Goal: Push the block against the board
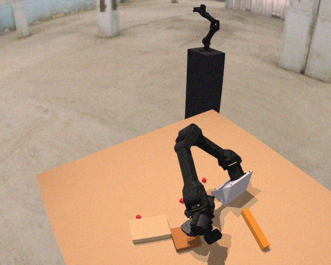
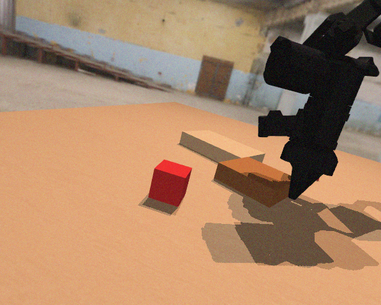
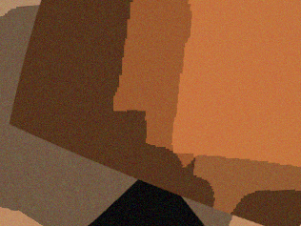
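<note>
The square block, orange-brown (image 1: 179, 240) (image 2: 236, 167) (image 3: 248, 80), lies flat on the table. The pale tan board (image 1: 149, 228) (image 2: 213, 139) lies flat beside it, on its left in the top view. Part of the block's left side is against or very close to the board's right end, by the board's near corner; a thin gap cannot be ruled out. The block sticks out past the board's near edge, and no edges look even. My gripper (image 2: 293, 197) (image 3: 152, 183) is shut and empty, its tip low at the block's side opposite the board, seemingly touching. Its tip is hidden in the top view.
Small red cubes (image 1: 138, 216) (image 1: 181, 200) (image 1: 204, 179) lie behind the board and near the arm. A red cube (image 2: 170, 183) stands to the left of the block in the exterior view. An orange bar (image 1: 255, 229) lies to the right, near the arm's grey base (image 1: 234, 189).
</note>
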{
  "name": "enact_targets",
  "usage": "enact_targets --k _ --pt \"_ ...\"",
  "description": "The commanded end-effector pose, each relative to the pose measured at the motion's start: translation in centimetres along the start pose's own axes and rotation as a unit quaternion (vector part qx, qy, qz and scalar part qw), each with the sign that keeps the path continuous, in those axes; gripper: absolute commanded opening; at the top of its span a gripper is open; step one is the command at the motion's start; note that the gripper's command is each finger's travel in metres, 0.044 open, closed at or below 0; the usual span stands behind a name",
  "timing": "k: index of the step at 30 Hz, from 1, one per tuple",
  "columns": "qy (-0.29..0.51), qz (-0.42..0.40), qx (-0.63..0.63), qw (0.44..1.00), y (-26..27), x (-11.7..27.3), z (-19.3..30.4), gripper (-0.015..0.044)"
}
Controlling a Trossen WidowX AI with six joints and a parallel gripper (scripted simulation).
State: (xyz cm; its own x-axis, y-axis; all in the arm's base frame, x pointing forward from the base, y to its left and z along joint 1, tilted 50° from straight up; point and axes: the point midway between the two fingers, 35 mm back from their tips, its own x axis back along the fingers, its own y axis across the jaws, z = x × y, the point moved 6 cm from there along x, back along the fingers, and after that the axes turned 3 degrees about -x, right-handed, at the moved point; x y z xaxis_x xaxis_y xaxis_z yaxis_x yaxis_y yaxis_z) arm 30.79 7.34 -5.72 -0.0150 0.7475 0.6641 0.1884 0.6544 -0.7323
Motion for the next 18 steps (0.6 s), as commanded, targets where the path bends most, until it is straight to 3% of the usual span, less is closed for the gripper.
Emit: enact_targets --k 1,18 --pt "-0.002 0.007 -0.001 1.000 -0.2 -0.3 -0.5 0.0000" --pt "-0.001 0.006 -0.001 1.000 0.0 -0.3 1.9 0.0000"
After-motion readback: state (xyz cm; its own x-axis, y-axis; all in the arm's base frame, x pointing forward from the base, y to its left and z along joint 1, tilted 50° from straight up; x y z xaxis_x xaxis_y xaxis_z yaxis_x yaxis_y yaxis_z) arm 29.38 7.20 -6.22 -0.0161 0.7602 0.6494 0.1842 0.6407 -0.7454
